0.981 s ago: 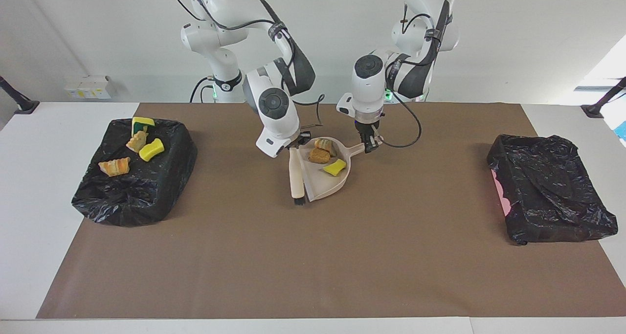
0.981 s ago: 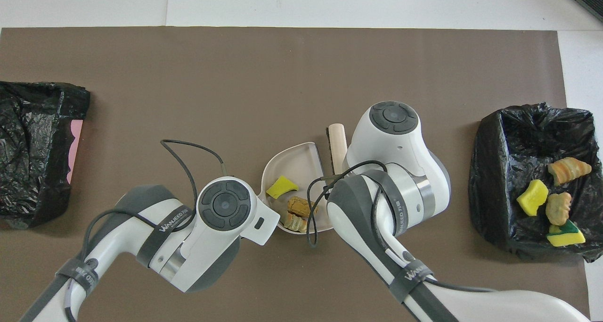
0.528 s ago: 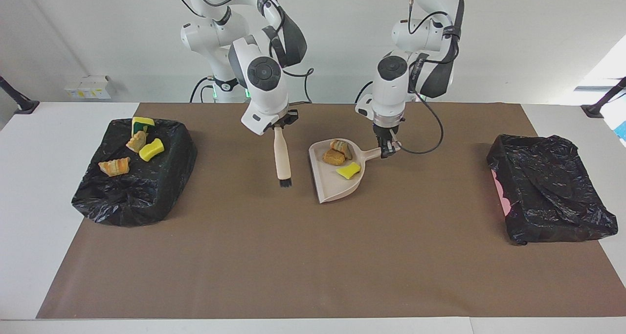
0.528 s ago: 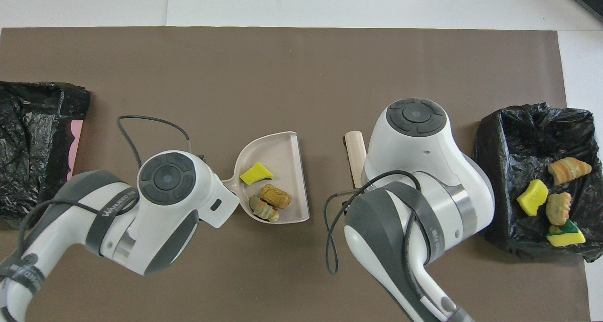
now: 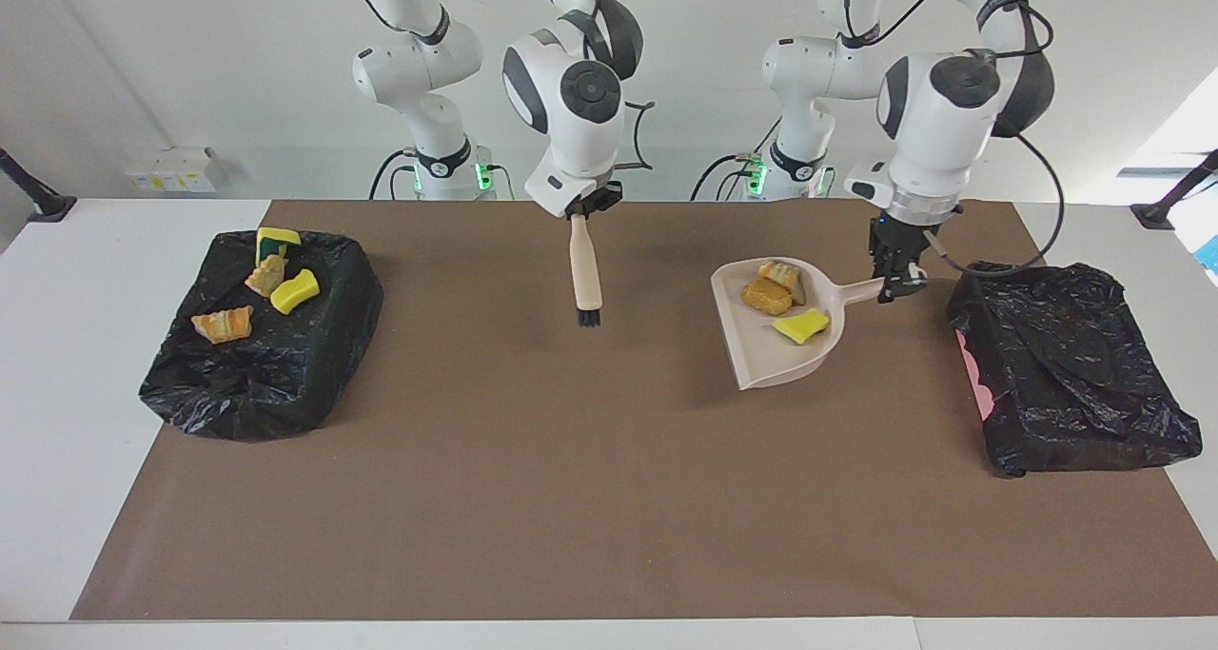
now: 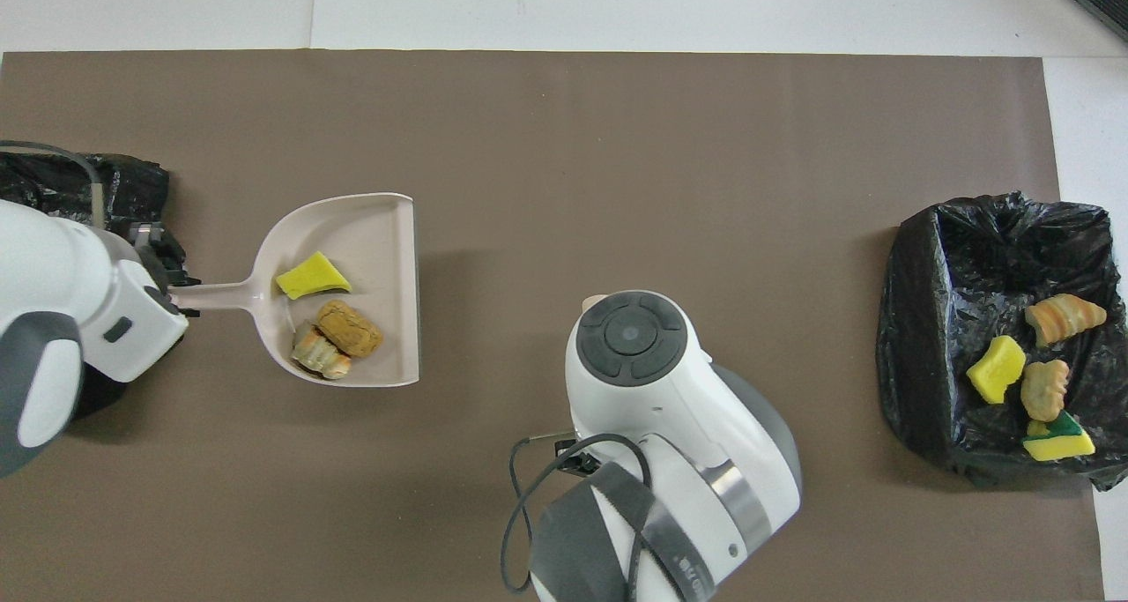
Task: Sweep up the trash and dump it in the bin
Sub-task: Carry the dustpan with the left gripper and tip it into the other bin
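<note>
My left gripper point(image 5: 893, 284) is shut on the handle of the beige dustpan point(image 5: 761, 364), held up over the mat beside the black-bagged bin point(image 5: 1066, 364) at the left arm's end. In the pan lie three pieces of trash: a yellow sponge piece point(image 5: 801, 325) and two bread-like chunks point(image 5: 767, 295). From overhead the left gripper point(image 6: 172, 280) shows at the handle of the dustpan point(image 6: 374, 232), with the sponge piece point(image 6: 311, 276) and a chunk point(image 6: 350, 329) in it. My right gripper point(image 5: 580, 210) is shut on the brush point(image 5: 584, 279), which hangs bristles down over the mat.
A second black-bagged bin point(image 5: 276, 384) at the right arm's end holds several sponge and bread scraps point(image 5: 295, 291); overhead this bin point(image 6: 961, 258) sits beside the mat's edge. Pink shows at the side of the left-end bin. The right arm's wrist point(image 6: 630, 338) covers its gripper overhead.
Both arms rose and moved apart. The left arm carried the loaded dustpan toward the bin at its end. The right arm lifted the brush away from the pan.
</note>
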{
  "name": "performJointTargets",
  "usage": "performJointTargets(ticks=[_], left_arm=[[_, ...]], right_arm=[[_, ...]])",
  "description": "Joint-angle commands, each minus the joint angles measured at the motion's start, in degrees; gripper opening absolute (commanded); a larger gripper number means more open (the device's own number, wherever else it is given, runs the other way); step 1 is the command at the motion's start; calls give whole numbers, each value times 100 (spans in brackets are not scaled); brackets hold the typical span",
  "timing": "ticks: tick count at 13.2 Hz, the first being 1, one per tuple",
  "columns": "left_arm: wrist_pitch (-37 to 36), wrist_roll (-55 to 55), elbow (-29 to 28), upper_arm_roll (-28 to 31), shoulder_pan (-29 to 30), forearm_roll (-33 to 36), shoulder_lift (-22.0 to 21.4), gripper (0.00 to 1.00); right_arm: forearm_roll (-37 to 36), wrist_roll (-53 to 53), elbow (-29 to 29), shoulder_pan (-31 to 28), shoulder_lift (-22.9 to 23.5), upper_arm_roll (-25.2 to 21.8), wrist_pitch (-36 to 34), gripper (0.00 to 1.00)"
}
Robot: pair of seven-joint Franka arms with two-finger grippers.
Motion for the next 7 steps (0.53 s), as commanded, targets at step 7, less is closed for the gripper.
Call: performJointTargets(ticks=[7], left_arm=[[-586, 2540, 1761, 2571, 348, -471, 759, 0]], right_arm=[[656, 1006, -219, 1072, 873, 15, 1337, 0]])
